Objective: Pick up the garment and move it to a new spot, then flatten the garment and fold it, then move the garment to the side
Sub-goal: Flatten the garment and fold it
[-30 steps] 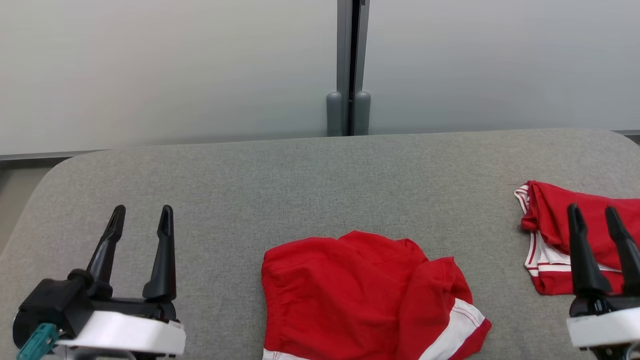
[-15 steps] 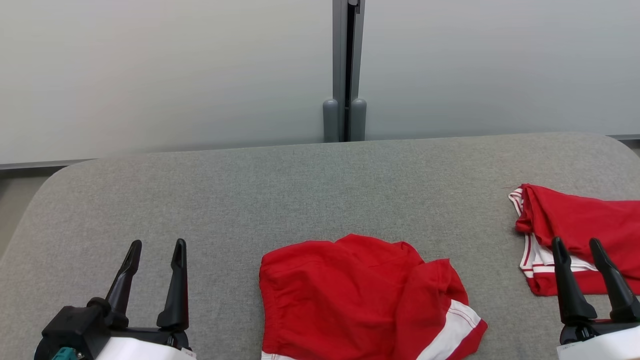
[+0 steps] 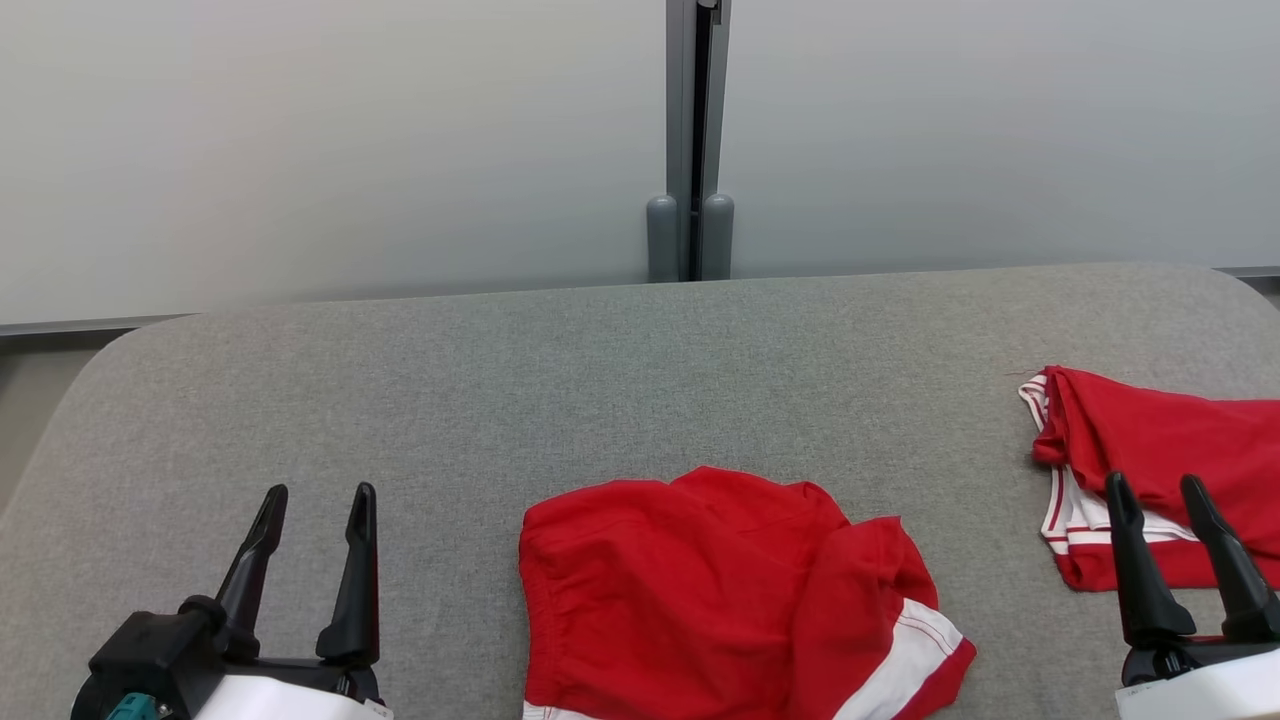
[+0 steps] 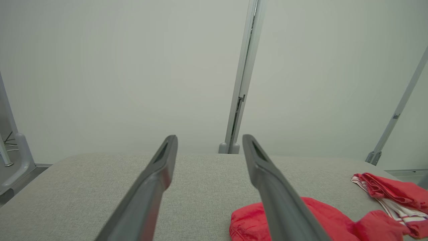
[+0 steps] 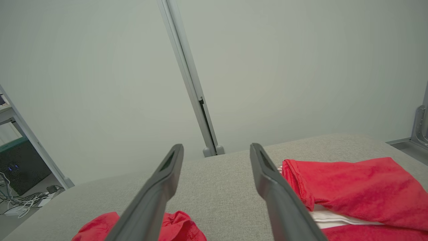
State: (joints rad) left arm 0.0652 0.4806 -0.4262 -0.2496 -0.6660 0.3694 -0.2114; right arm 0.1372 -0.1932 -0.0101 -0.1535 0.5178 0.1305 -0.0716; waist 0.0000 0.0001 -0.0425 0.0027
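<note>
The left gripper (image 3: 320, 490) sat low on the left over the grey table (image 3: 600, 370), its two fingers spread apart and holding nothing. In the middle, near the front edge, lay the garment (image 3: 690, 590) — red with a white stripe, bunched up and not flat. Far to the right lay a second red cloth (image 3: 1160, 440). The right gripper (image 3: 1153, 480) was in front of it — fingers apart too, and empty.
</note>
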